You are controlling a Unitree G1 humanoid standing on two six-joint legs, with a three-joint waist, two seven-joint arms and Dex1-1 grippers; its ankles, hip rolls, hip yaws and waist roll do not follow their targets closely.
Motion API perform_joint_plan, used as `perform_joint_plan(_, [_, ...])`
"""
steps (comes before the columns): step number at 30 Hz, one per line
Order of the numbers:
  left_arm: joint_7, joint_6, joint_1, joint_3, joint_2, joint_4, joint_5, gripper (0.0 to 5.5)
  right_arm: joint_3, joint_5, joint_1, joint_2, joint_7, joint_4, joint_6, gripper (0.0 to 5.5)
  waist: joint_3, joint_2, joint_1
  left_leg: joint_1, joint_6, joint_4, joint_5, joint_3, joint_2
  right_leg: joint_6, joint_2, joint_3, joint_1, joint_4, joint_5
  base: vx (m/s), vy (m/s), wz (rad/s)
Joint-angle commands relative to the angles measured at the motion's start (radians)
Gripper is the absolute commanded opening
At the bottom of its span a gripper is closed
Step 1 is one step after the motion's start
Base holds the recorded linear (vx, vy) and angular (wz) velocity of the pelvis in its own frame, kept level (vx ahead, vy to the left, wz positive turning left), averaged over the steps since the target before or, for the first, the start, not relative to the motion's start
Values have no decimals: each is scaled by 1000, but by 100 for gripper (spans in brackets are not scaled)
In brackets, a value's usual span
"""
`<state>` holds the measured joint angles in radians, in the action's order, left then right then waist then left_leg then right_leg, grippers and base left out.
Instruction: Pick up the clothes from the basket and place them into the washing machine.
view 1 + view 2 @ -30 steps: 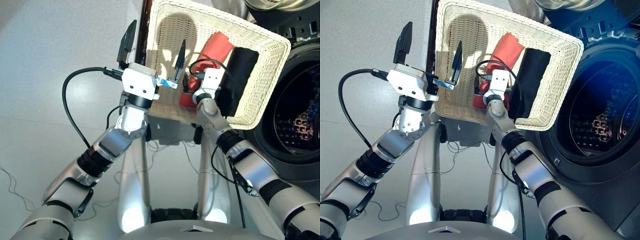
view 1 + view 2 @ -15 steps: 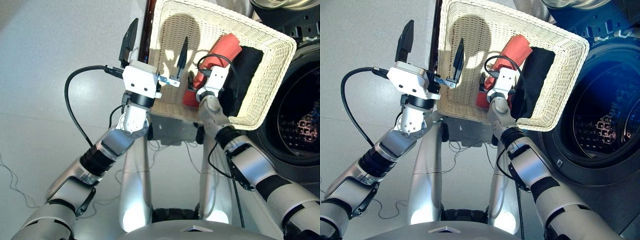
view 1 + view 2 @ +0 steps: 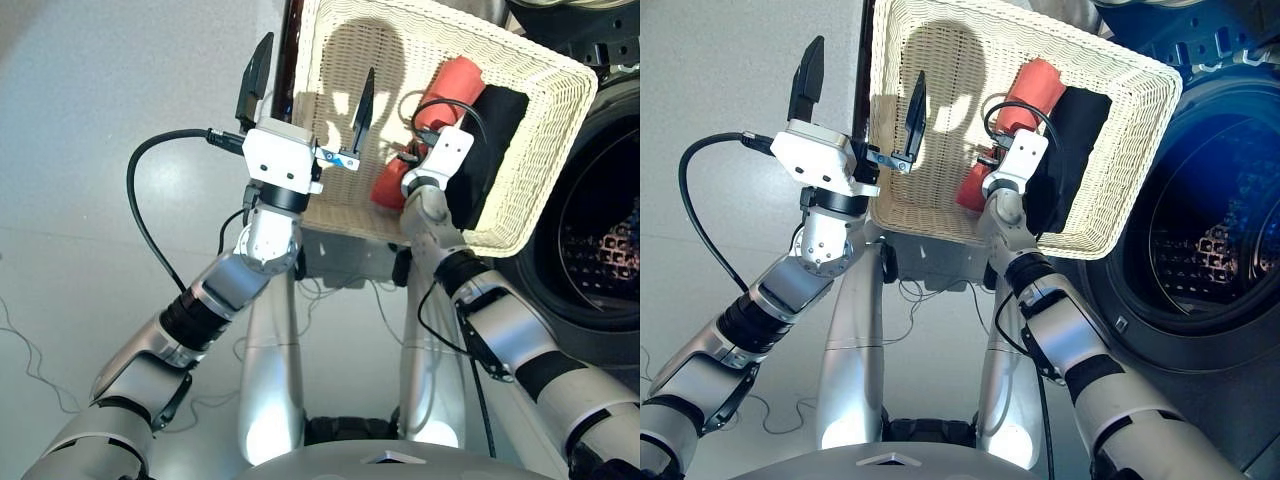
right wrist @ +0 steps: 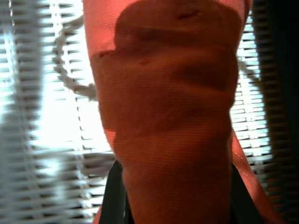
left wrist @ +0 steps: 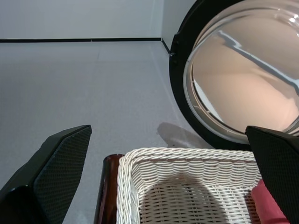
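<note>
The cream-white wicker basket (image 3: 340, 195) is tilted up in front of me. A rolled red-orange cloth (image 3: 448, 88) and a black cloth (image 3: 488, 140) lie side by side in its right half. My right gripper (image 3: 422, 160) reaches into the basket and is shut on the red-orange cloth (image 4: 168, 116), which fills the right wrist view. My left gripper (image 3: 310, 90) is open and empty, straddling the basket's left rim (image 5: 124, 186). The washing machine (image 3: 1200, 240) stands to the right with its drum open. Its glass door (image 5: 243, 79) is swung open behind the basket.
A dark brown post (image 3: 290, 50) runs along the basket's left side. Black cables (image 3: 140, 210) loop off both wrists. Grey floor (image 5: 93, 93) spreads to the left.
The whole picture has shifted slightly. My right wrist has edged a little further along the red-orange cloth. The left arm has kept still.
</note>
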<state>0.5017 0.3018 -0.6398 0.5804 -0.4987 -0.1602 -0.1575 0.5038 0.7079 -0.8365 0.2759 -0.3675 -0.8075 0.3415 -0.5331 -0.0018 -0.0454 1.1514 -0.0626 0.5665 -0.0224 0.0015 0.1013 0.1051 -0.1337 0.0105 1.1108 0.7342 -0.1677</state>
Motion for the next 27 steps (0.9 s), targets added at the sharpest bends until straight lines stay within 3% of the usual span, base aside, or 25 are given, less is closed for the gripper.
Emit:
perform_joint_plan(1, [27,61,19,-15,-14,-128,54,550,-37,-64,57,43,-13,130,41,0,13,58,29,-48,-21,43,93,47,19,-13,9,19,31,-62,59,0,0,0])
perform_joint_plan(7, [80,72,52,-58,-60,-140,121,550,-237,-188,303,160,-115,512,231,0,13,38,72,-51,-17,43,97,47,17,-6,9,28,33,-56,54,0,0,0])
perform_joint_plan(13, [115,95,75,-89,-92,-163,133,550,-465,-305,439,163,-346,579,315,0,13,26,97,-57,-13,58,112,44,15,-2,10,36,33,-39,44,0,0,0])
perform_joint_plan(20, [145,105,77,-95,-108,-194,133,550,-626,-392,413,212,-615,356,272,0,13,20,91,-45,-11,154,163,31,23,1,17,38,46,49,-5,0,0,0])
perform_joint_plan(27, [132,104,35,-54,-122,-210,119,550,-610,-260,309,314,-561,129,225,0,13,24,81,-8,-9,237,198,29,27,4,15,29,79,122,-34,0,0,0])
